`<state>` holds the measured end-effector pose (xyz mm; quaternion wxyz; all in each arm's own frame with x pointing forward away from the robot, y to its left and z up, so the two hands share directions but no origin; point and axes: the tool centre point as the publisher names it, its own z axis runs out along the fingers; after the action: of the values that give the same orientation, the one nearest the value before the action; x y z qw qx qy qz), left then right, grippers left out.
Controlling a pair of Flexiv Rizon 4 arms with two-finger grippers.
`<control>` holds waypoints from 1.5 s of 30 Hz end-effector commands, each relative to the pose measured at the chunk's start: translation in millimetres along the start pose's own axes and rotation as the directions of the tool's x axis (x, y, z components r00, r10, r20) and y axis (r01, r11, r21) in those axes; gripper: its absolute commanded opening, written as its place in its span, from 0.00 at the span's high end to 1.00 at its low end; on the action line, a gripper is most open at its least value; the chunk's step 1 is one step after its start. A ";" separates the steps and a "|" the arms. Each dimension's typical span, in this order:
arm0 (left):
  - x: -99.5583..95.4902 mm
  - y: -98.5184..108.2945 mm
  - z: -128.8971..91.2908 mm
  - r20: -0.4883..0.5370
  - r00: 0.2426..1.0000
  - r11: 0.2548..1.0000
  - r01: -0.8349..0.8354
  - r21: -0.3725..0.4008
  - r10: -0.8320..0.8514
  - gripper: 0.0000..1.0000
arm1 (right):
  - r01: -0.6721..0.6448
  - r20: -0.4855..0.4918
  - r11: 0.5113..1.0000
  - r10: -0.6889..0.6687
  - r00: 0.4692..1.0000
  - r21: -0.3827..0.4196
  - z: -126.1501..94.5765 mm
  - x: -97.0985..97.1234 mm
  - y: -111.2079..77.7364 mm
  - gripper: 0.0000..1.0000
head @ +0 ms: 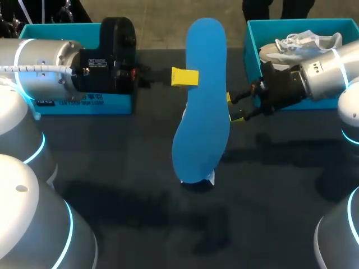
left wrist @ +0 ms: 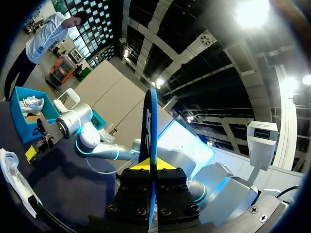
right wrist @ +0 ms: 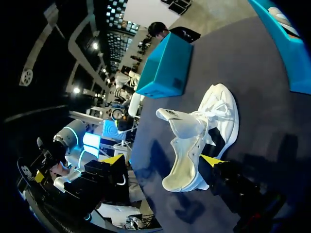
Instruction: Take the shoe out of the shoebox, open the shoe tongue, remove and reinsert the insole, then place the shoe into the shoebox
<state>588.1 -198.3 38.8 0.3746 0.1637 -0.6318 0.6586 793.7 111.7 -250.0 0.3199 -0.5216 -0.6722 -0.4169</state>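
The flat blue foam insole (head: 202,101) hides almost all of the white lace-up shoe (head: 211,179) in the middle of the desk (head: 129,168); only a small bit shows.

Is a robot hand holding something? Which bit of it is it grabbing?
Yes. The left gripper pinches the blue insole by its long side edge, nearer the narrow end, lifting it off the table. The right gripper is open and holds nothing.

Head overhead, wrist views close, sharing table (head: 123,162)
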 end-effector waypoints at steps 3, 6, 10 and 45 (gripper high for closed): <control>-0.7 -0.6 0.4 0.000 1.000 1.000 0.001 -0.003 -0.001 1.00 | -0.010 -0.022 0.999 0.010 1.000 -0.037 -1.8 1.4 0.1 0.00; -0.7 -0.6 0.4 0.000 1.000 1.000 0.001 -0.003 -0.001 1.00 | -0.041 -0.037 0.998 0.039 0.999 -0.057 -8.4 6.5 0.3 0.00; -0.7 -0.6 0.4 0.000 1.000 1.000 0.001 -0.003 -0.001 1.00 | -0.082 -0.087 0.995 0.077 0.993 -0.058 -17.1 14.5 -0.5 0.00; -90.6 -20.7 -57.3 0.198 0.307 0.361 -0.860 -0.361 0.931 1.00 | -0.151 -0.217 0.976 0.115 0.969 -0.156 -32.5 33.7 -11.0 0.00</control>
<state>672.4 -167.8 -20.9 -0.0245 -0.0328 -0.7272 0.6852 780.7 96.5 -207.7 0.3727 -0.5424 -0.5633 -0.4996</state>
